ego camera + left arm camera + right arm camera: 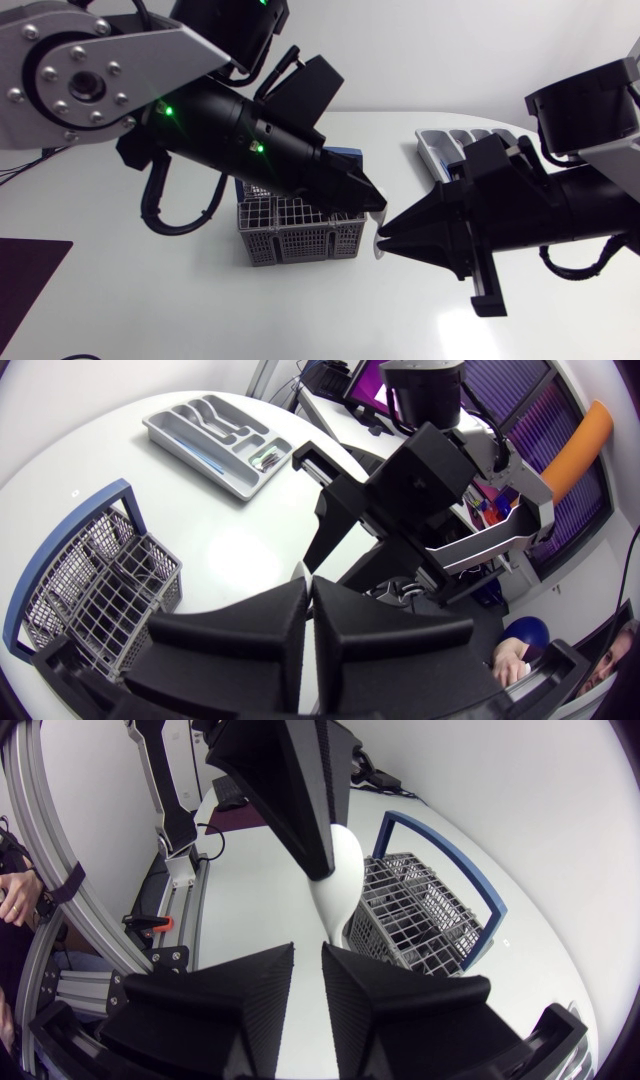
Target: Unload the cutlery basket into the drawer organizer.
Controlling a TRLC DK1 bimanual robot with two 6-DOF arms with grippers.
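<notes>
White spoon-shaped utensil: aloft beside cutlery basket, pinched in left hand. Long axis points into right hand, nearest, fingers slightly parted, not yet closed on it. Drawer organizer: on surface behind right arm.

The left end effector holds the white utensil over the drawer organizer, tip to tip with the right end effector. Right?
Wrong place: the left end effector holds the white utensil at the cutlery basket's corner, tip to tip with the right end effector. The drawer organizer lies apart from them, as the head view shows.
</notes>
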